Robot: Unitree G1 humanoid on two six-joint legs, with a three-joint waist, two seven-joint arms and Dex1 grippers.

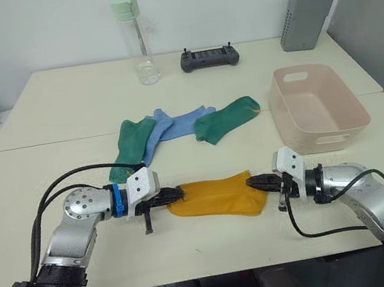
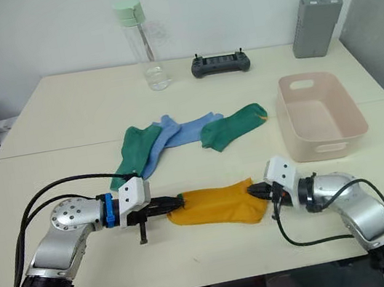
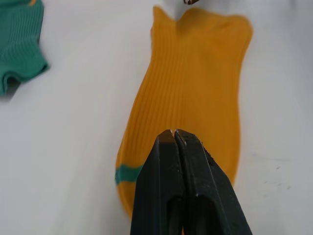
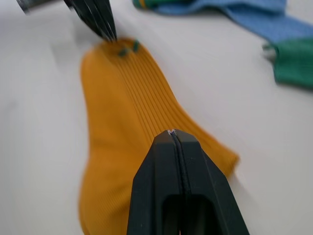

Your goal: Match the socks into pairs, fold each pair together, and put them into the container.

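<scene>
Two grippers, one at each end of the mustard-yellow sock (image 1: 217, 196), which lies flat near the front table (image 1: 60, 106) edge. Left gripper (image 1: 177, 192) pinched together on the toe end, where the green trim shows in its wrist view. Right gripper (image 1: 253, 182) pinched together on the cuff end. Whether one yellow sock or a stacked pair lies there, cannot tell.

Judgement: the fabric lies spread and flat, so one end can be carried over to the other for a fold. Fold not yet made.

Beyond the grippers, away from the robot: a loose cluster of dark green socks (image 1: 130, 145) and light blue socks (image 1: 174, 124), overlapping, unpaired. One green sock (image 1: 226, 118) sits farther out from the right gripper, at the cluster's right end.

Container (image 1: 322, 138) stands just past the right gripper, to its outer side. No socks seen inside. Short carry for that arm once a pair is folded.

Far side of table: clear bottle (image 1: 137, 42), black controller (image 1: 210, 56), grey box (image 1: 306, 18).
</scene>
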